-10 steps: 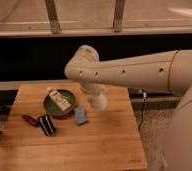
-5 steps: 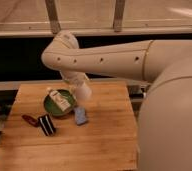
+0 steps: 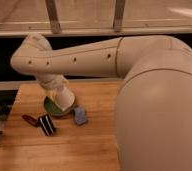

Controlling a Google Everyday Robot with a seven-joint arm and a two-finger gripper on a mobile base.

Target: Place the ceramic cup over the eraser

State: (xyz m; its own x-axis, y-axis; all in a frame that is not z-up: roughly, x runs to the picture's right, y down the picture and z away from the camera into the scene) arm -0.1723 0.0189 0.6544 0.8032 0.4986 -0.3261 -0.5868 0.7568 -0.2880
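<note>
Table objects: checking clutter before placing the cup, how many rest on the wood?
4: green bowl under the gripper, blue pad right of it, eraser in front, dark red thing left of that. The arm may hide more.

One arm (image 3: pixel 79 57) is being counted, with one gripper (image 3: pixel 62 96) at its end, high above the counter, its fingers closed on one white cup (image 3: pixel 66 103). On the one counter (image 3: pixel 79 150), four loose things are being counted: one green bowl, one blue pad (image 3: pixel 80 116), one striped black eraser (image 3: pixel 47 125) and one dark red oblong (image 3: pixel 29 120).
</note>
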